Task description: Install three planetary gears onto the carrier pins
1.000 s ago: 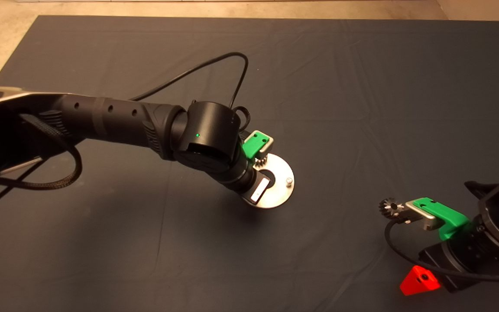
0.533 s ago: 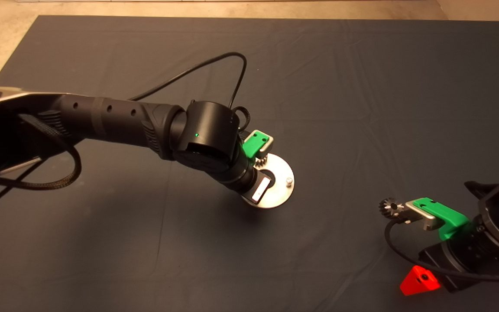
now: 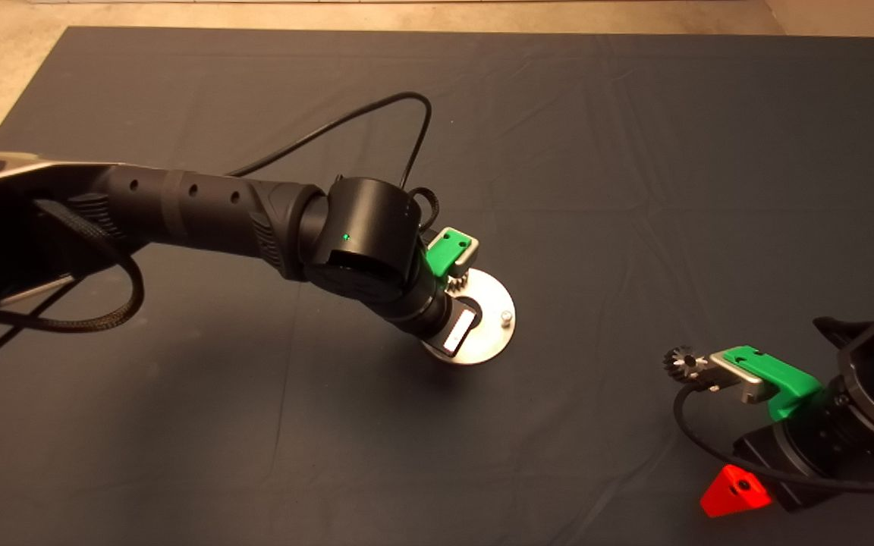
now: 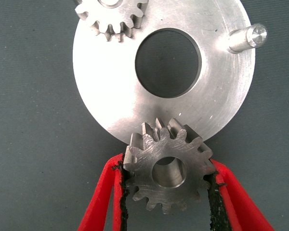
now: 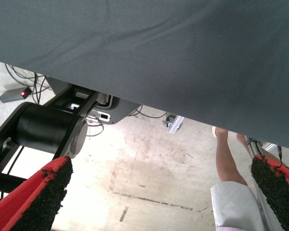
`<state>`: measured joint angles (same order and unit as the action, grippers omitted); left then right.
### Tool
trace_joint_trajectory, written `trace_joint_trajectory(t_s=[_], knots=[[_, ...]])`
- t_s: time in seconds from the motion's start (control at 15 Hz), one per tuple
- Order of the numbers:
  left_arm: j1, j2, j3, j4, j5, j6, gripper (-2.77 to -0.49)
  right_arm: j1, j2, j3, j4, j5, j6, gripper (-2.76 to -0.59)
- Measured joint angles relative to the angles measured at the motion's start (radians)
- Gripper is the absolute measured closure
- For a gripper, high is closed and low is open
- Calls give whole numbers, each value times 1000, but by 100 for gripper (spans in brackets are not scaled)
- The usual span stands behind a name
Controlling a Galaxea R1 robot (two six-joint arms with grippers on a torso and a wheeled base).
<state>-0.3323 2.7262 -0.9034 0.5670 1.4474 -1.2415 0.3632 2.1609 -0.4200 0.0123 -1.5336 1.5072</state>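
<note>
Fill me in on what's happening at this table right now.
The left gripper is shut on a planetary gear, held at the edge of the silver carrier disc on the dark mat. One gear already sits on the disc, and one carrier pin stands bare. The right gripper waits open at the mat's lower right; a third gear shows by its tip in the head view.

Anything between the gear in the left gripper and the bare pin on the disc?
Only bare disc face and its centre hole. In the left wrist view, the held gear sits at the rim, the bare pin across the disc, nothing in between.
</note>
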Motion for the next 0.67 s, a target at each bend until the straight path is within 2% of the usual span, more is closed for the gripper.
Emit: trace_joint_trajectory(t_s=[0.67], knots=[[2,2,2,8,2,0,-82,0,0,0,0,0,0,-276]])
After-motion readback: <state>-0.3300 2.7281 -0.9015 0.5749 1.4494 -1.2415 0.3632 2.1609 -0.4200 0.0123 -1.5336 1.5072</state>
